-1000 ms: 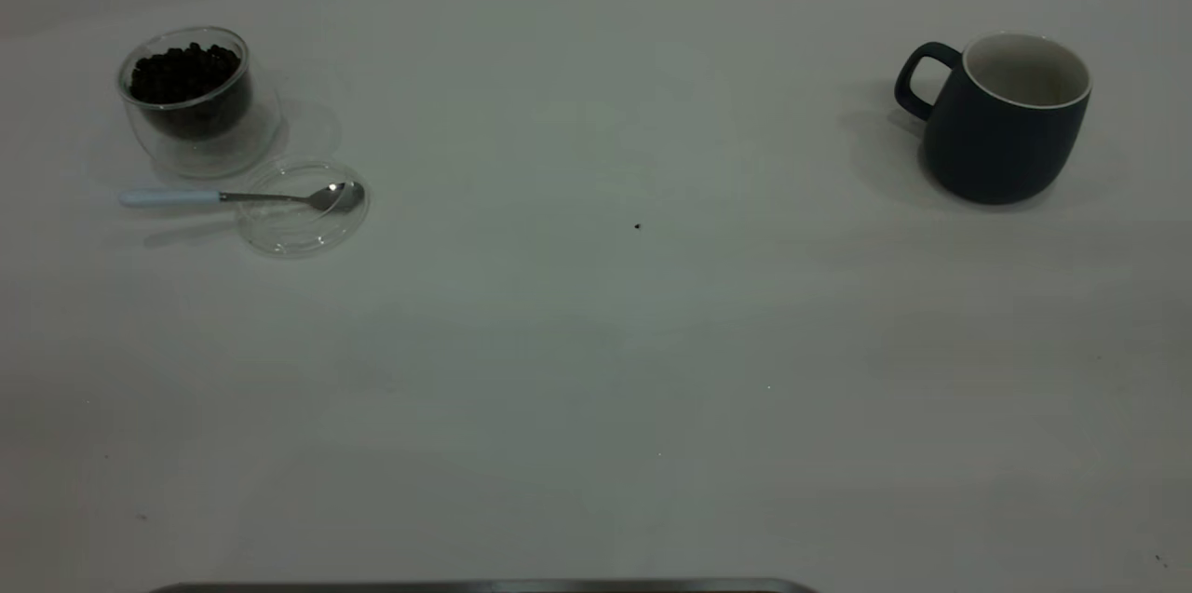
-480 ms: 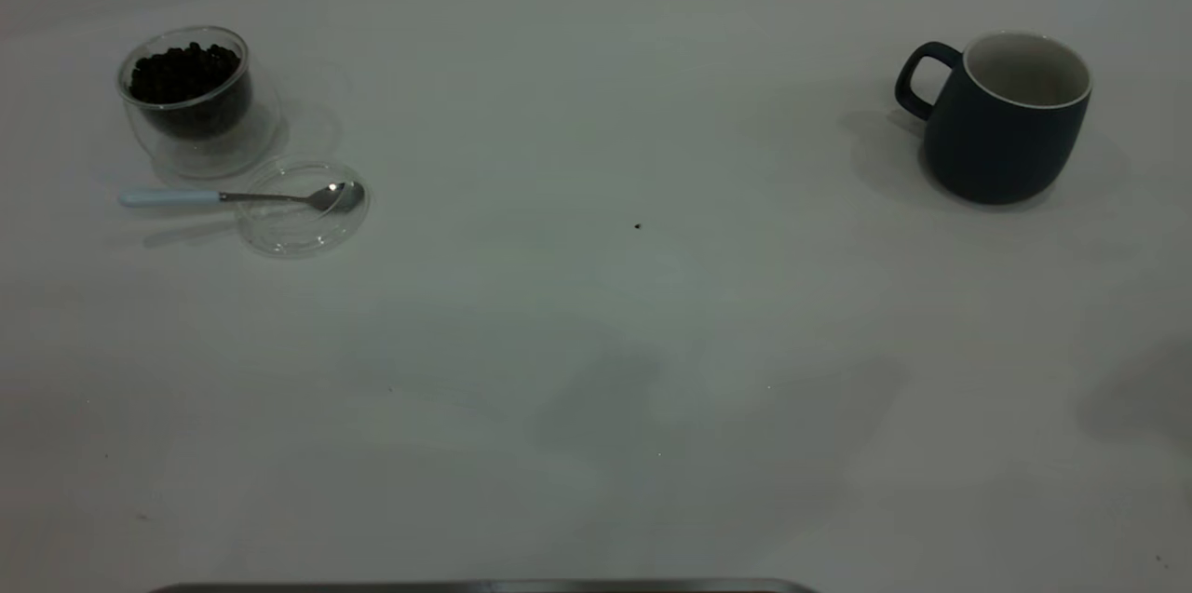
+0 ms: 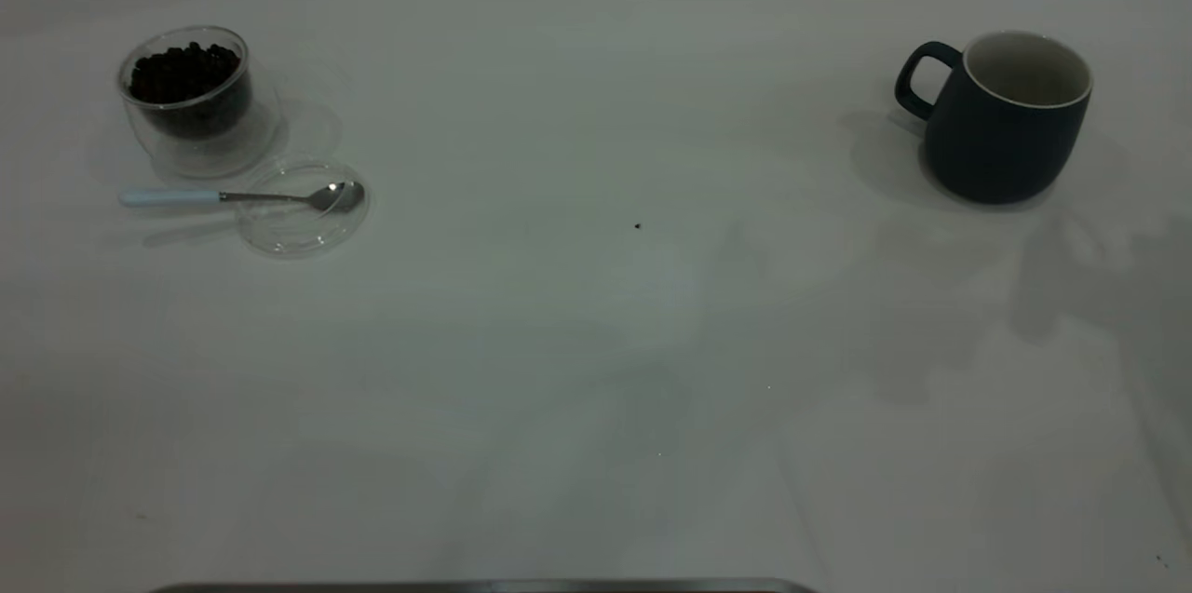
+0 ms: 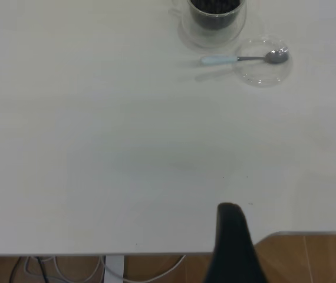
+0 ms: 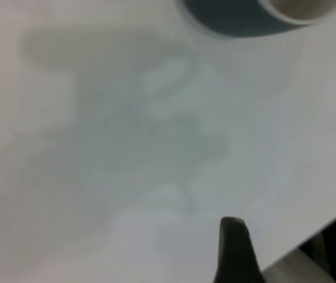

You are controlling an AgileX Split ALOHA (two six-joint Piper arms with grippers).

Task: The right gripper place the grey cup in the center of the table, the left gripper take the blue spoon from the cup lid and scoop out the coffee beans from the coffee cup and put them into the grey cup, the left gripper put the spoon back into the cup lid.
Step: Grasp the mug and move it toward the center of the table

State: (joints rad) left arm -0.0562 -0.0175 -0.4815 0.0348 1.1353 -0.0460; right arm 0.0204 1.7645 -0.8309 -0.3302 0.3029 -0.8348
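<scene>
Wooden floor (image 4: 315, 259) and white cables (image 4: 150, 274) beneath the furniture

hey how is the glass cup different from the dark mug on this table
The coffee cup is clear glass with no handle; the grey cup is opaque dark blue-grey with a loop handle. The coffee cup holds coffee beans; the grey cup shows only its bare white inside. The coffee cup stands far left, the grey cup far right and looks larger. Both stand upright on the table, untouched.

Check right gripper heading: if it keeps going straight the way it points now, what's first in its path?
Probably the table top. In the right wrist view the right gripper points steeply down at bare table, short of the grey cup, nothing between. Depth is unclear.
</scene>
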